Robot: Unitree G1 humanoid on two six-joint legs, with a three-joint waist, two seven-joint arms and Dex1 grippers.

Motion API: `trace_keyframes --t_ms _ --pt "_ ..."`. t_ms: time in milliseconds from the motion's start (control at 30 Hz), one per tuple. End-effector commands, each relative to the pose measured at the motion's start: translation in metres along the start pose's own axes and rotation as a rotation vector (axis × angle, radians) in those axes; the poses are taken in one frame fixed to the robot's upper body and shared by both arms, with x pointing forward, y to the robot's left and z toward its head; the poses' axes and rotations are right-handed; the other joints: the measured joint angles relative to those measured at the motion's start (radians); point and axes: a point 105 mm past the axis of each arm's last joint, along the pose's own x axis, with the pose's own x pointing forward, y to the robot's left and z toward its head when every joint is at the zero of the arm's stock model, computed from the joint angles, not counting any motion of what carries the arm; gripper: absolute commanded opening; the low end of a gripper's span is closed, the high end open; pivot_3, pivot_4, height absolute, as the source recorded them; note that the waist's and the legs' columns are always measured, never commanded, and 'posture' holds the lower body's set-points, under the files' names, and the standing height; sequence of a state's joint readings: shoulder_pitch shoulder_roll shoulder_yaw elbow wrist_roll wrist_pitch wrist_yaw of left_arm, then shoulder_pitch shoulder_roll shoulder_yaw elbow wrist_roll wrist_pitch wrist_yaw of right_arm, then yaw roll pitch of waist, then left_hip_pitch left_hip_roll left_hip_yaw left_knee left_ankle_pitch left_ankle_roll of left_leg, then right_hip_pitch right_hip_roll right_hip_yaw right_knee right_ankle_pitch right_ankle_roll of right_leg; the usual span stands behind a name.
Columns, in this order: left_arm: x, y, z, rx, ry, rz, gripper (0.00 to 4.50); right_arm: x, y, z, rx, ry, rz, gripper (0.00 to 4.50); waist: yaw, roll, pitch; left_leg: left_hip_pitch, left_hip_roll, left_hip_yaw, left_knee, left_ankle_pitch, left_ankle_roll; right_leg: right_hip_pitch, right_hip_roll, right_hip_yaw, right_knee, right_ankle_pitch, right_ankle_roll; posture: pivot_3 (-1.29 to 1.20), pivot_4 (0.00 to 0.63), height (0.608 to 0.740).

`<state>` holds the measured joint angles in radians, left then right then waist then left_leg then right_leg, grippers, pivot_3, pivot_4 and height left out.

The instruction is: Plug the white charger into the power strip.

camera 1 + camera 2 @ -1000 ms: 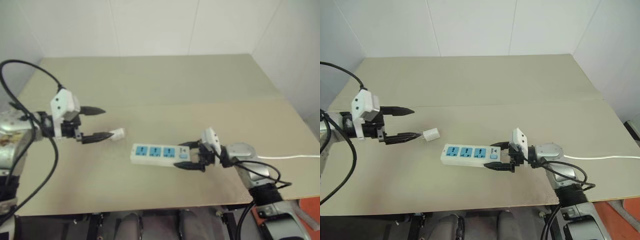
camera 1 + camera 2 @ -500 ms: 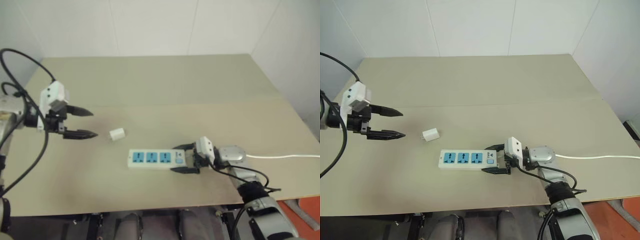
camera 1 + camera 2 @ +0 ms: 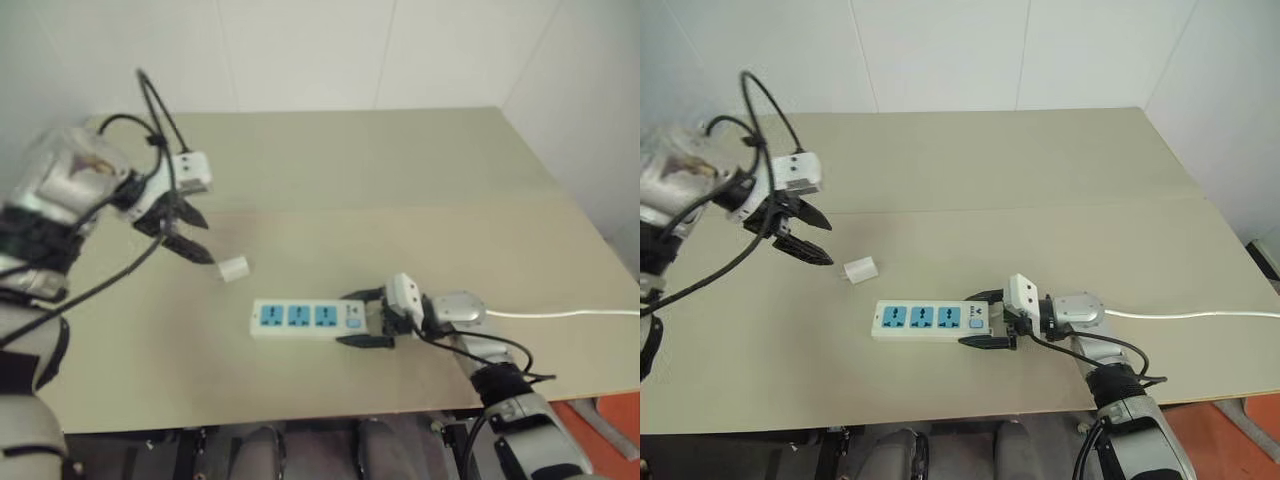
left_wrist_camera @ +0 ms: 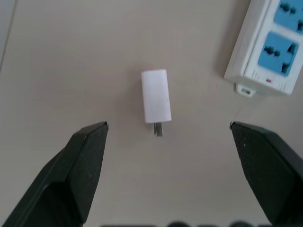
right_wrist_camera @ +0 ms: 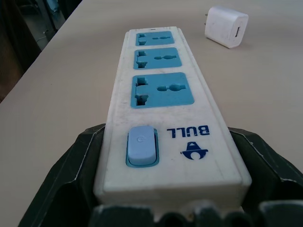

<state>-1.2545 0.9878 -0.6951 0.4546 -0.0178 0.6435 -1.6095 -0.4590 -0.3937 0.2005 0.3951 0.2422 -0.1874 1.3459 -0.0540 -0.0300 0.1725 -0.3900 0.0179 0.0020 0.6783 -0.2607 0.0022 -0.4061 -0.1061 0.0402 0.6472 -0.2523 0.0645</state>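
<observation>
Lying flat beside the long white blue-socketed power strip [image 3: 928, 320], small white cube charger [image 4: 155, 102] sits centred under released left gripper [image 4: 168, 132]; right gripper [image 3: 986, 319] clenches strip's switch end.

The white charger [image 3: 860, 269] is a small white block with rounded edges, lying on its side on the beige table [image 3: 970, 180], left of centre. Two short metal prongs stick out of one end, level with the tabletop. It lies free, touching nothing else.

The power strip [image 3: 932, 319] is a long white bar lying flat, nearer than the charger and just to its right, a small gap between them. Its length runs left to right. Three blue socket faces sit in a row, all empty, then a pale blue switch [image 5: 141, 145] and a blue logo at its right end. A thin white cord [image 3: 1200, 315] trails off to the right.
</observation>
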Motion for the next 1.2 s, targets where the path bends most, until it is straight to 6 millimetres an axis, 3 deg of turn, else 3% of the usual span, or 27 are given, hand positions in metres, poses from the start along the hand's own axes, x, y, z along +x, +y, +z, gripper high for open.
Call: trace_keyframes --t_ms 33,233,567,1200 --pt "-0.004 0.005 0.003 -0.019 0.089 0.029 4.5 0.002 0.001 0.006 -0.013 0.002 0.001 3.44 -0.001 0.0 0.0 0.0 0.0 0.0 0.0 0.0 0.0 0.0 0.0 0.0 0.0 0.0 0.0 0.0 0.15 0.74" --pt "0.018 0.002 -0.006 0.007 0.231 0.004 4.5 -0.002 -0.001 0.006 0.0 0.008 -0.021 3.44 0.002 0.0 0.0 -0.001 0.0 0.0 0.0 0.0 0.0 0.0 0.0 0.0 0.0 0.0 0.0 0.0 0.15 0.74" --pt "0.061 0.009 0.001 0.007 0.233 0.046 4.5 0.002 -0.003 0.01 -0.005 -0.007 -0.035 3.44 0.008 0.0 0.0 -0.001 0.0 0.0 0.001 0.0 0.0 0.0 0.0 0.0 0.0 0.0 0.0 0.0 0.15 0.74" --pt "0.105 0.01 0.024 -0.005 0.207 0.085 4.5 -0.001 0.0 0.008 0.007 -0.01 -0.075 3.44 0.011 0.0 0.0 -0.001 0.0 0.0 0.002 0.0 0.0 0.001 0.0 0.0 0.0 0.0 0.0 0.0 0.15 0.74"
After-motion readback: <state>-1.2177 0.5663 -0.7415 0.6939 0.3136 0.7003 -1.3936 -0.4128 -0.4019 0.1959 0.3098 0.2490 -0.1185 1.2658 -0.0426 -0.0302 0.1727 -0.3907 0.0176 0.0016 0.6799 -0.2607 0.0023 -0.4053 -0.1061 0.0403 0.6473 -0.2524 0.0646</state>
